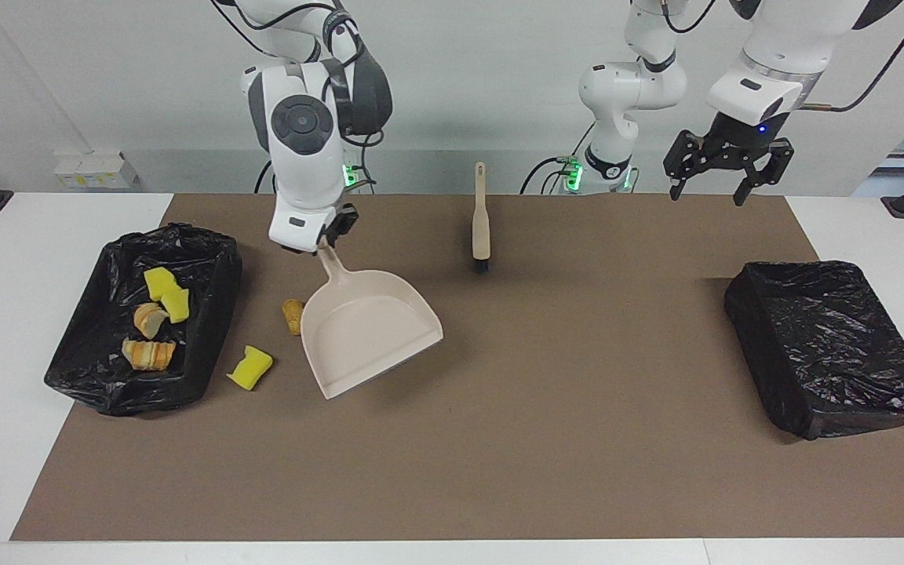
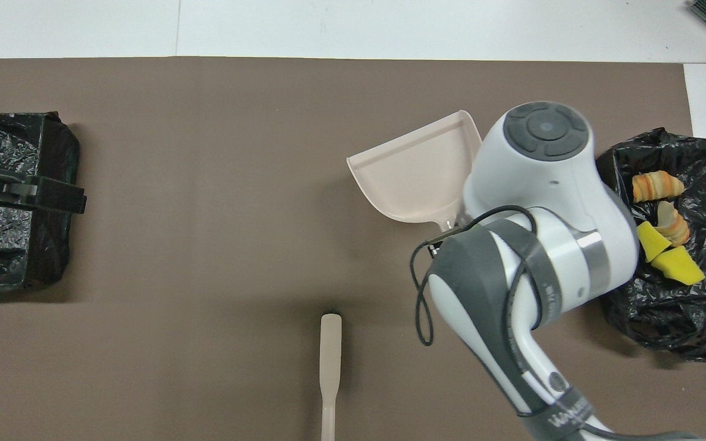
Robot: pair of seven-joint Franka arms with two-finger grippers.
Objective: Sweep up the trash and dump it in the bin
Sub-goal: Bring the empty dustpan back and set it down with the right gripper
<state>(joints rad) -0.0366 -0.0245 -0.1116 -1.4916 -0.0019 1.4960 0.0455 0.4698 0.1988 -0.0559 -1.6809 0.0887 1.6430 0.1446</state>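
My right gripper [image 1: 326, 238] is shut on the handle of the beige dustpan [image 1: 369, 333], which hangs tilted over the mat beside the bin [image 1: 216, 302], its pan [image 2: 414, 177] bare. Several pieces of trash lie in that black-lined bin: yellow sponge chunks [image 1: 165, 292] [image 2: 665, 257] and bread bits [image 1: 150, 353] [image 2: 656, 185]. One yellow sponge [image 1: 250, 367] and one brown bread bit [image 1: 293, 315] lie on the mat between bin and dustpan. My left gripper [image 1: 707, 187] waits open and raised at the left arm's end. The right arm hides the loose trash in the overhead view.
A beige brush [image 1: 481, 227] [image 2: 330, 361] lies on the brown mat near the robots, midway between the arms. A second black-lined bin [image 1: 829, 345] [image 2: 10, 245] stands at the left arm's end. White table borders the mat.
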